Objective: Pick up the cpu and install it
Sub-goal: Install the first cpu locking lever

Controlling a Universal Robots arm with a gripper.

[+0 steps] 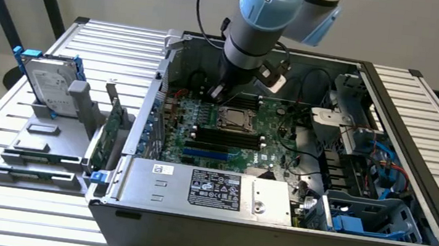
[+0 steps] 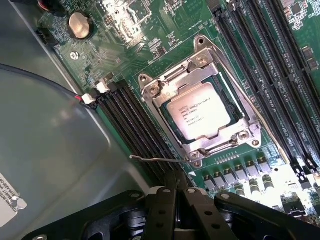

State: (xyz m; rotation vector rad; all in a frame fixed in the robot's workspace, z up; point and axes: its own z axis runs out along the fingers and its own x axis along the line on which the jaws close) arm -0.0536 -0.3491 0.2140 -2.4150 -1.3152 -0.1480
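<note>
Wrist view: cpu (image 2: 198, 111) seated flat in the socket (image 2: 202, 60) on the motherboard (image 2: 150, 30); claw (image 2: 176, 182) clenched, empty, hovering just beside it. Latch state unclear, so cpu possibly loose. Risks as judged: pressing down off-centre, tilting the cpu and bending pins beneath; snagging the thin lever wire (image 2: 155, 159) near the socket; scraping the memory slots (image 2: 135, 125) through a sideways sweep.
</note>
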